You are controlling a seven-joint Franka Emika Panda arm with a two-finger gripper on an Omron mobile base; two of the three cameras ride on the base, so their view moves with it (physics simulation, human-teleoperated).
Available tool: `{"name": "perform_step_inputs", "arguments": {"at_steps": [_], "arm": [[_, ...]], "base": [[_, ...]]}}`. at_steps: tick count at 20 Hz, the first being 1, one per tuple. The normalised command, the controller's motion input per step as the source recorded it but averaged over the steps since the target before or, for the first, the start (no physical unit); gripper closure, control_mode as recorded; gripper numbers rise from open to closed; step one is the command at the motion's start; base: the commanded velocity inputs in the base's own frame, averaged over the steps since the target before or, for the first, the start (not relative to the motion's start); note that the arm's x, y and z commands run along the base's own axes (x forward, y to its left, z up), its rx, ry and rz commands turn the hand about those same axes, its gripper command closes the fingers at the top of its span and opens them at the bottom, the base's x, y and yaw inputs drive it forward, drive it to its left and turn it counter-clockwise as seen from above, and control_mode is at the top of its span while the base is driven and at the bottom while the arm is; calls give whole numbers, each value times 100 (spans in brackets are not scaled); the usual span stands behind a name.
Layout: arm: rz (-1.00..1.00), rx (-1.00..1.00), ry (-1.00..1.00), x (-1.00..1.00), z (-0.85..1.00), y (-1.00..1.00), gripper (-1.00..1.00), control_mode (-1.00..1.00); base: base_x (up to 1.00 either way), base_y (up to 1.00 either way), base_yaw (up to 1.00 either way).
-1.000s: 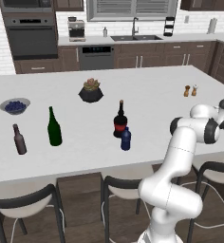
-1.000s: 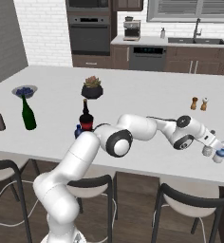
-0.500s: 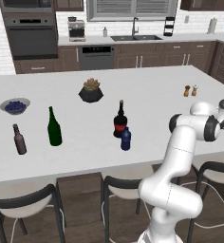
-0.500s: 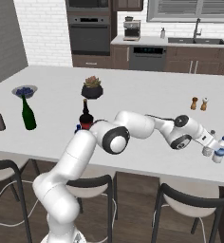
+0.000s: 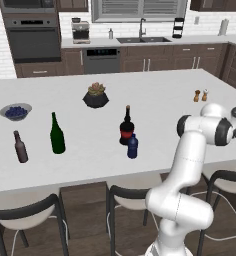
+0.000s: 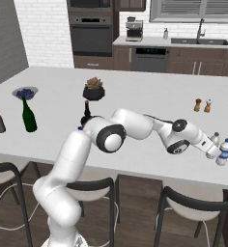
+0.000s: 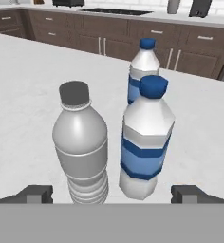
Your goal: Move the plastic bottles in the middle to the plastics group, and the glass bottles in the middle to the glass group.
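At right end of island counter [image 6: 135, 87]: gripper [image 7: 112, 193] jaws spread wide, nothing between them. Just ahead stands clear-whitish bottle [image 7: 80, 148], upright, touching nothing; two blue-capped bottles [image 7: 146, 142] beside it. Mid-counter: dark blue bottle [image 5: 132, 146] just beside red-labelled bottle [image 5: 126, 127]. Far left: green bottle [image 5: 56, 134], brown bottle [image 5: 20, 147], both upright, apart.
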Motion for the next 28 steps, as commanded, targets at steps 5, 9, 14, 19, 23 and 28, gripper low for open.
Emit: {"name": "perform_step_inputs", "arguments": {"at_steps": [5, 9, 14, 19, 23, 28], "arm": [[4, 0, 0, -49, 40, 13, -100, -100], [6, 0, 0, -31, 60, 37, -100, -100], [4, 0, 4, -23, 63, 50, -100, -100], [7, 0, 6, -36, 46, 76, -100, -100], [11, 6, 7, -23, 66, 75, -100, -100], [14, 11, 10, 0, 72, 76, -100, -100]], "base": [[0, 0, 0], [0, 0, 0], [0, 0, 0], [0, 0, 0], [0, 0, 0], [0, 0, 0]]}}
